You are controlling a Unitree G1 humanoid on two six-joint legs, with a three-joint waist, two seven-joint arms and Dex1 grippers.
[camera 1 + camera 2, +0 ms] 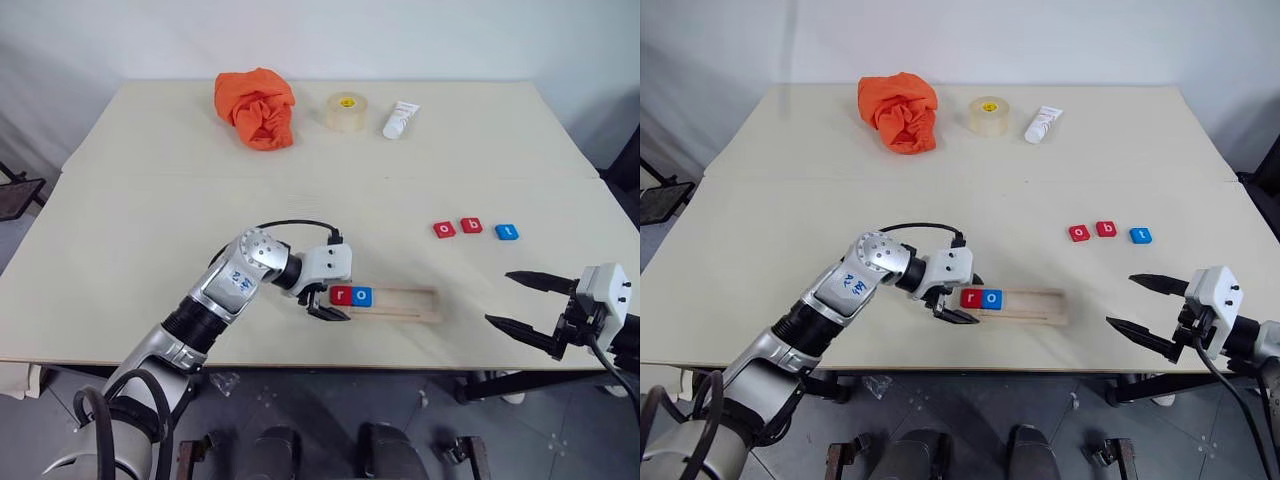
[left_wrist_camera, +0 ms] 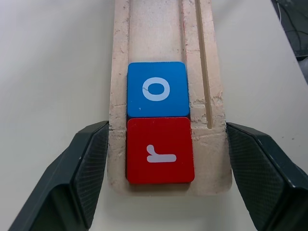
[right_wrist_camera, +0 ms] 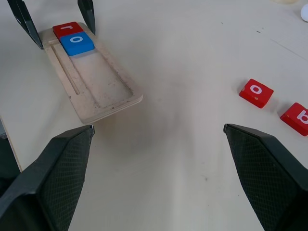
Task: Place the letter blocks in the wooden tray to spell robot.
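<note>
Tray: I see the wooden tray (image 1: 392,302) lying near the front edge of the table (image 1: 140,220), its long axis running left to right in front of me.
Filled slots: the red r block (image 2: 160,150) sits at the tray's left end, the blue o block (image 2: 157,89) touching it on the right; I judge this the start of the word, with three slots left to fill.
Left gripper: my left gripper (image 1: 325,297) is at the tray's left end, jaws apart, one finger either side of the rim and gripping the tray by its long sides; I read this as bracing or squaring the tray.
Right gripper: my right gripper (image 1: 522,301) hovers wide open and empty off the tray's right end, I judge ready for the next pick.
Loose blocks: the red o (image 1: 444,230), red b (image 1: 471,226) and blue t (image 1: 507,232) lie in a row on the table, well behind the tray's right end.
Hard to see: the b block is cut by the edge of the right wrist view.
Bystanders: an orange cloth (image 1: 256,107), tape roll (image 1: 347,112) and white tube (image 1: 401,120) sit at the far side.
</note>
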